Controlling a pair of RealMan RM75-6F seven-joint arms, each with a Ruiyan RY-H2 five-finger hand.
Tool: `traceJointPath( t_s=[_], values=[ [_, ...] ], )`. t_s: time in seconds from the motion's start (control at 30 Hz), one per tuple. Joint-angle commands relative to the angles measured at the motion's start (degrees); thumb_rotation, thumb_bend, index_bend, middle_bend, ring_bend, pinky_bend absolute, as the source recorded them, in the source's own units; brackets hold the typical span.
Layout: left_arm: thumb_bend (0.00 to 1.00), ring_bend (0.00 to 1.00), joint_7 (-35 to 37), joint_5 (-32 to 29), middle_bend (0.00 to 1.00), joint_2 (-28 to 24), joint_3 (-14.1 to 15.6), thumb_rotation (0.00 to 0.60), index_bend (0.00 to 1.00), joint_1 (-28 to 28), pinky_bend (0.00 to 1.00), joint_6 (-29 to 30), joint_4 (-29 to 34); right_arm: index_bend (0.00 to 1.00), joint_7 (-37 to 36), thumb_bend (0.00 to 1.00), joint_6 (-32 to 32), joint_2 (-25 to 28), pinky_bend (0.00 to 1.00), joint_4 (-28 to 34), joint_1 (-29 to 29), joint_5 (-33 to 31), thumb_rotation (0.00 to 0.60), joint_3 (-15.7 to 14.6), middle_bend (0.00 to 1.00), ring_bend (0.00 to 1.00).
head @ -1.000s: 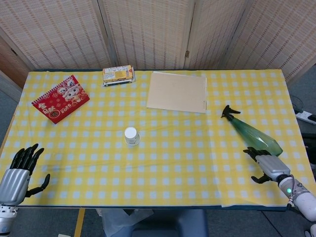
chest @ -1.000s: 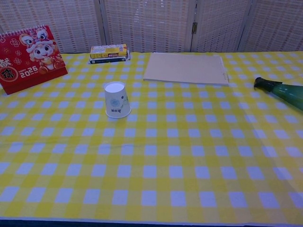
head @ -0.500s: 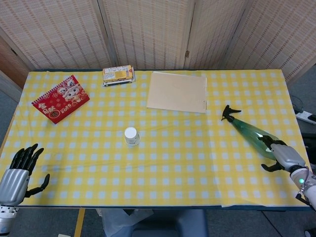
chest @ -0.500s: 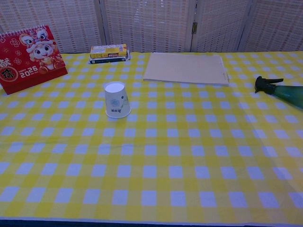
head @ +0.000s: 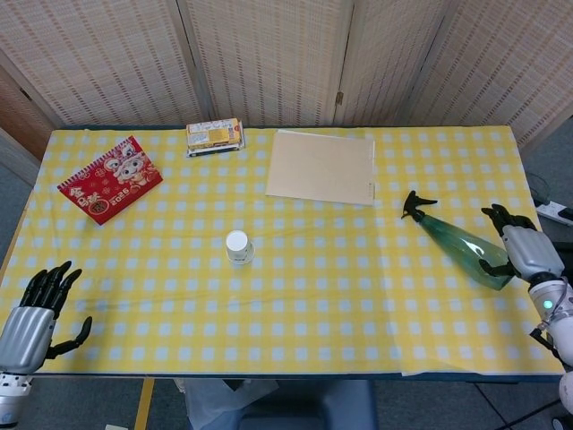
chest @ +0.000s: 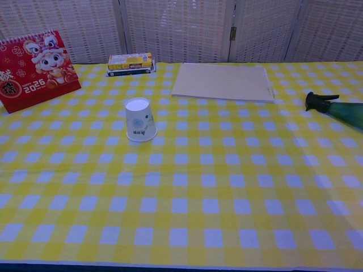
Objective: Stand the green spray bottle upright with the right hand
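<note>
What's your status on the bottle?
Right hand beside the base of the green spray bottle, fingers apart, no grip. Bottle lying flat. Left hand open, idle. Nothing in the way.

Even, soft overhead light fills both views; shadows are faint. The chest view carries a bluish cast. Focus is sharp, with no glare.

A folding screen [head: 269, 54] of pale woven panels stands behind the table [head: 295, 340], which wears a yellow-and-white checked cloth; grey floor [head: 13, 193] shows at both sides; soft, even light.
</note>
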State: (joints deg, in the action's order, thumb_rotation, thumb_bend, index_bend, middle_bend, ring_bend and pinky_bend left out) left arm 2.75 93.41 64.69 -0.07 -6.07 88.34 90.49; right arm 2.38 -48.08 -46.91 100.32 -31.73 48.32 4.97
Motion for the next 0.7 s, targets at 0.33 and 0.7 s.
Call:
traceJointPath(
  t_s=[0.33,0.7],
  values=[
    [0.49,0.00,8.0,0.8,0.00,-2.7,-0.1,0.329,0.00,1.5,0.00,3.9,-1.1,0.00,30.5,0.38,-2.8,-18.0,0.00,-9.5,-17.8,-37.0,0.600,-1.8,0.02,0.09],
    [0.49,0.00,9.9,0.4,0.00,-3.0,-0.4,0.334,0.00,1.5,0.00,3.8,-1.8,0.00,34.8,0.38,0.4,-26.1,0.00,-20.2,-20.0,-42.6,0.600,-2.5,0.03,0.09]
  ],
)
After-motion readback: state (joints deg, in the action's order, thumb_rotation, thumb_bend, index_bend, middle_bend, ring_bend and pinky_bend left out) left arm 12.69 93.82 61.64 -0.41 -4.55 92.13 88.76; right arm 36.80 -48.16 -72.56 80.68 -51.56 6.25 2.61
